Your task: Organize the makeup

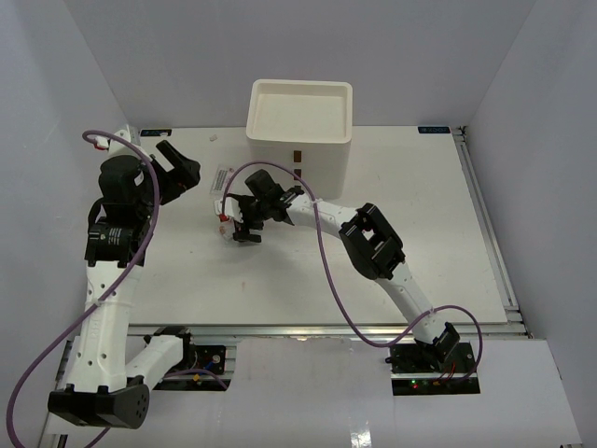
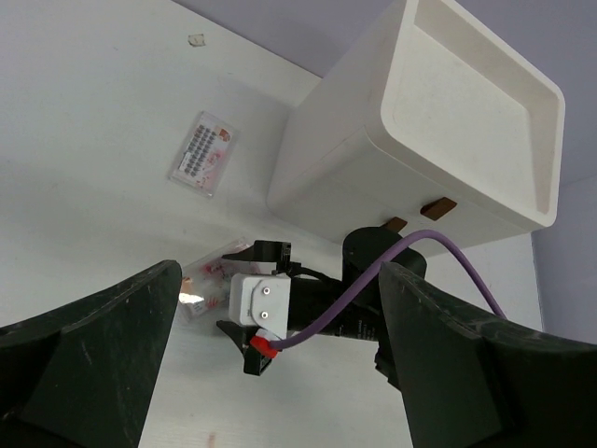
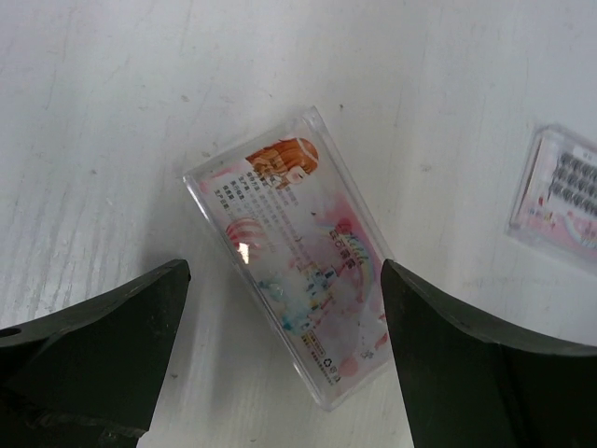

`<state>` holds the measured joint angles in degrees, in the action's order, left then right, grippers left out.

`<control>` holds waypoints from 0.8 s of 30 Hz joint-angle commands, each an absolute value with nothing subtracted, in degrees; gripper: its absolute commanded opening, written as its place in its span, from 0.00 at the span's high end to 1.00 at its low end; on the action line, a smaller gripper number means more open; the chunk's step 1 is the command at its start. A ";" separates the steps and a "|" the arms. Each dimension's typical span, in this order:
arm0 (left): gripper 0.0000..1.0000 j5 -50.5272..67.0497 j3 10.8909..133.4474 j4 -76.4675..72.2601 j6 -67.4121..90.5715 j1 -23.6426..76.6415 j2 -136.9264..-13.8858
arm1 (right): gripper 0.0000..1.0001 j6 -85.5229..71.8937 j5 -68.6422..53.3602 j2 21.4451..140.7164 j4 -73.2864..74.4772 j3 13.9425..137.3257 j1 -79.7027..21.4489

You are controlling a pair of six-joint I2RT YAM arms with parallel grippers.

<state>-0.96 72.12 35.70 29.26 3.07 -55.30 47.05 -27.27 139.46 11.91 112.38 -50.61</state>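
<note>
A clear packet with pink contents point(image 3: 298, 252) lies flat on the white table, skewed, between the fingers of my right gripper point(image 3: 284, 271), which stands open over it. From above, that packet point(image 1: 224, 225) shows at the tips of the right gripper point(image 1: 236, 221). A second clear packet point(image 1: 221, 177) point(image 3: 564, 191) point(image 2: 201, 154) lies a little farther back, near the box. My left gripper point(image 1: 182, 164) point(image 2: 280, 373) is open and holds nothing; it hangs left of both packets, looking at the right wrist. No other makeup is in view.
A white box point(image 1: 300, 121) with red-brown handles point(image 2: 438, 207) stands at the back middle, its top tray point(image 2: 466, 103) bare. The right arm point(image 1: 373, 243) stretches across the table's middle with a purple cable. A small scrap point(image 2: 196, 40) lies at the far left.
</note>
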 commanded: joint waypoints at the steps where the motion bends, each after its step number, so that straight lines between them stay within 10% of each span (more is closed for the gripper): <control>1: 0.02 -0.09 71.46 35.68 30.13 2.81 -53.89 | 0.10 58.30 -32.18 139.10 14.45 114.64 -50.55; 24: 0.02 2.24 70.49 36.17 31.42 2.81 -53.17 | 0.01 53.74 -30.50 147.96 20.68 124.62 -49.57</control>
